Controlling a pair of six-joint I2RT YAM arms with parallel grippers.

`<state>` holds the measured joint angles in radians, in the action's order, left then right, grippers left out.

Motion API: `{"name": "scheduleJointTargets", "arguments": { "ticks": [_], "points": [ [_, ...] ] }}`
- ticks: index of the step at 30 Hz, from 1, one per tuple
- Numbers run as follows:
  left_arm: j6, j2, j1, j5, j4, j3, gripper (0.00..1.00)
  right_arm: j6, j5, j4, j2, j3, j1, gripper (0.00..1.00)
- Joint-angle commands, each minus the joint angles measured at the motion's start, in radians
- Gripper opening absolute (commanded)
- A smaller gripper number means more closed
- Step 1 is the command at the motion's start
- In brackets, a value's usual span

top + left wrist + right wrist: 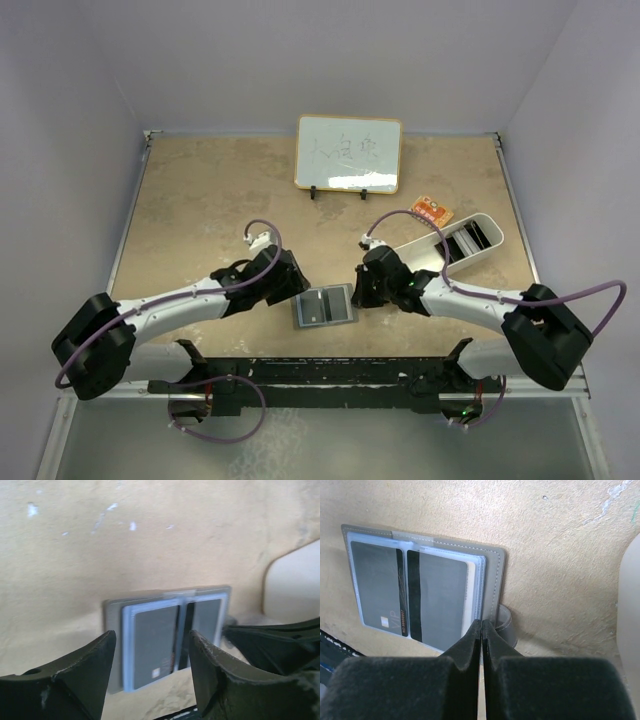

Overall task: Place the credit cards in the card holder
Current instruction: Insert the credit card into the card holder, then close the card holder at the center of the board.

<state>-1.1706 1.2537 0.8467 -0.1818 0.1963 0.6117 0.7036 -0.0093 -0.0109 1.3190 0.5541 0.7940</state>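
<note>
Card holder (323,306): open flat on the table (200,200), between both grippers.
Done: two dark cards (440,600) sit in its clear sleeves.
Left: orange card (432,211) still out, just behind the white tray (412,256).
Right gripper (480,630): pressed together at the sleeve rim on a pale sliver; card or sleeve, cannot tell.
Left gripper (150,645): spread, empty.
Writing: "VIP" on one dark card; whiteboard (348,153) scrawl unreadable.
</note>
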Motion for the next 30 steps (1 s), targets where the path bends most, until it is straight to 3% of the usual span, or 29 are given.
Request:
{"name": "scheduleJointTargets", "arguments": {
  "ticks": [1,3,10,20,30],
  "points": [
    [0.034,-0.031,-0.010,-0.072,0.113,-0.008,0.59,-0.029,0.029,-0.037,-0.025,0.042,0.006,0.03],
    [0.029,-0.034,-0.011,-0.059,0.093,-0.030,0.61,-0.035,0.032,-0.050,-0.028,0.048,0.006,0.04],
    [0.001,-0.017,-0.028,0.038,-0.063,-0.098,0.66,-0.097,0.031,-0.114,-0.041,0.088,0.007,0.28],
    [-0.050,-0.001,-0.075,0.143,-0.210,-0.150,0.66,-0.153,0.121,-0.244,-0.051,0.117,0.017,0.38],
    [-0.049,0.024,-0.077,0.156,-0.213,-0.153,0.65,-0.174,0.144,-0.299,-0.038,0.148,0.020,0.41]
  ]
}}
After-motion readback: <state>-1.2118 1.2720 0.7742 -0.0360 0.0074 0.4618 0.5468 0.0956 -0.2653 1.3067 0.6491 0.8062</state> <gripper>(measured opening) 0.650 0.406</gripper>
